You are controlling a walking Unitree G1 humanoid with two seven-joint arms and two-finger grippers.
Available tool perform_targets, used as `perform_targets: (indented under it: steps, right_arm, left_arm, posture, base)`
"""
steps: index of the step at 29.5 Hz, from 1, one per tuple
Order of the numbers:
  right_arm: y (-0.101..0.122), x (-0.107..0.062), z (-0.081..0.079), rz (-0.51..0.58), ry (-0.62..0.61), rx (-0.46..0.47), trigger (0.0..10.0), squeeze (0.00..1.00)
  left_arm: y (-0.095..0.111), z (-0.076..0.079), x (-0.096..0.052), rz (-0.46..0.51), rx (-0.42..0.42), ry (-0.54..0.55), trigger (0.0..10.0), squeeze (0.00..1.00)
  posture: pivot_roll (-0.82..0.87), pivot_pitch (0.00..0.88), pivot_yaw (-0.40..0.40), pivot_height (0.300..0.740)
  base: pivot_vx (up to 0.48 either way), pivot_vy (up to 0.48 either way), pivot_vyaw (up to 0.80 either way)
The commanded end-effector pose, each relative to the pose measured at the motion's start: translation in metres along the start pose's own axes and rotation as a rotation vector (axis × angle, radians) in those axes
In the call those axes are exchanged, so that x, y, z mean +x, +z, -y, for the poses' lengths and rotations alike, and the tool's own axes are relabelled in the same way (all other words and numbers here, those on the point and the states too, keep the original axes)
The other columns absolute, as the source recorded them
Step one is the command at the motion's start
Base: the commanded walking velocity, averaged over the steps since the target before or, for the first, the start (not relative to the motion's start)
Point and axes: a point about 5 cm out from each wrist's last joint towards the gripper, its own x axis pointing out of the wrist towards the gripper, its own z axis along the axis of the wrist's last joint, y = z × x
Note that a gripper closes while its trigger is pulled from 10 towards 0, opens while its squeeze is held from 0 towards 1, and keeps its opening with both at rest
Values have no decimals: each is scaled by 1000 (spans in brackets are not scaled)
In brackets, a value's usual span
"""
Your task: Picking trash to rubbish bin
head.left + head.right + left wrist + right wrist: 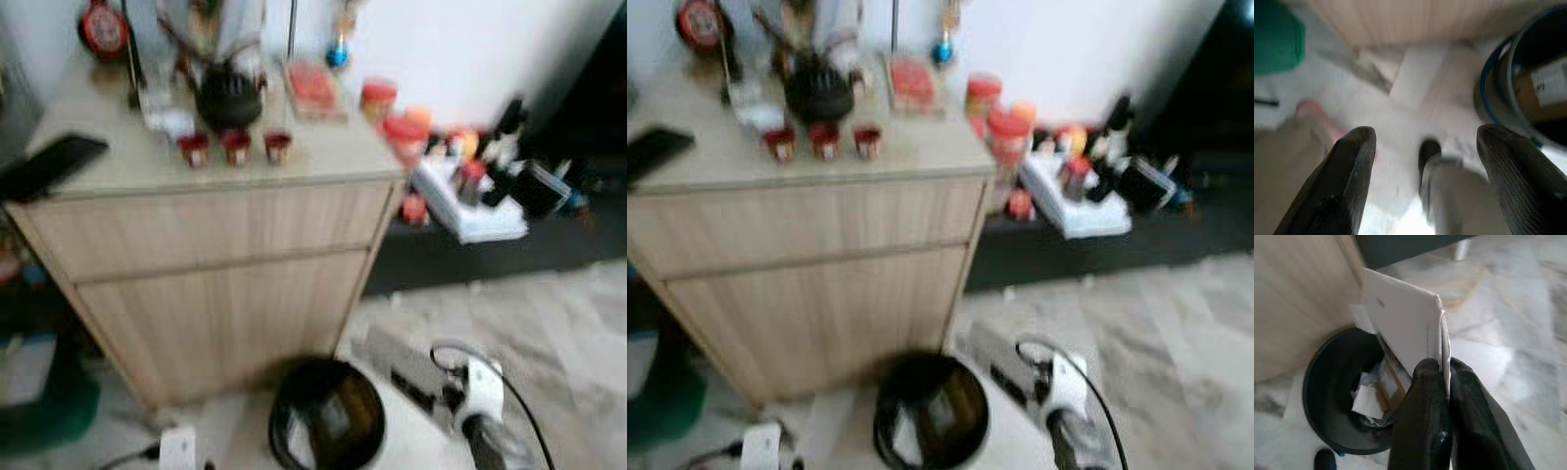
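We see our right gripper with its jaws pinching a flat white card packet, held edge-up above the floor, just past the rim of the black rubbish bin, which already holds crumpled paper. In the blurred head views the bin stands on the marble floor at about 6 o'clock, at the foot of a wooden cabinet. Its tabletop carries a dark teapot and three small red cups. Our left gripper hangs over the floor, jaws spread, holding nothing.
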Motion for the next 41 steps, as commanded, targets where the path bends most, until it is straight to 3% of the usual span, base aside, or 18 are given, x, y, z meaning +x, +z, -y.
perform_targets:
  steps: [1, 4, 9, 16, 29, 30, 31, 36, 41]
  right_arm:
    - [6, -1, 4, 2, 31, -52, 10000, 0]
    - [7, 1, 0, -5, 68, -61, 10000, 0]
    - [16, 5, -18, -18, 193, -190, 10000, 0]
    - [19, 7, -29, -11, 226, -197, 10000, 0]
    - [26, 8, -32, 15, 236, -205, 10000, 0]
    - [34, 10, -37, 53, 248, -211, 10000, 0]
    - [58, 11, -49, 180, 266, -226, 10000, 0]
    - [78, 10, -66, 304, 322, -245, 10000, 0]
    - [83, 9, -74, 348, 340, -284, 10000, 0]
  left_arm:
    - [-10, 10, -3, -44, 26, -46, 10000, 0]
    - [-8, 11, -2, -36, 38, -59, 10000, 0]
    - [-9, 24, -2, -88, 108, -158, 10000, 0]
    - [-7, 34, -2, -94, 168, -220, 10000, 0]
    - [11, 43, 3, -51, 191, -243, 10000, 0]
    - [14, 45, 3, -44, 198, -254, 10000, 0]
    - [20, 50, 4, -29, 209, -270, 10000, 0]
    - [24, 53, 5, -20, 217, -280, 10000, 0]
    - [25, 55, 5, -15, 218, -285, 10000, 0]
  posture:
    - [21, 55, -133, 740]
    - [18, 61, -131, 740]
    - [13, 65, -132, 740]
    - [16, 71, -136, 740]
    - [13, 82, -142, 740]
    - [9, 84, -143, 740]
    - [6, 84, -143, 740]
    - [2, 85, -146, 740]
    - [5, 86, -149, 740]
  base:
    - [0, 0, 0]
    - [0, 0, 0]
    - [0, 0, 0]
    - [0, 0, 0]
    - [0, 0, 0]
    - [0, 0, 0]
    - [0, 0, 0]
    - [0, 0, 0]
    - [0, 0, 0]
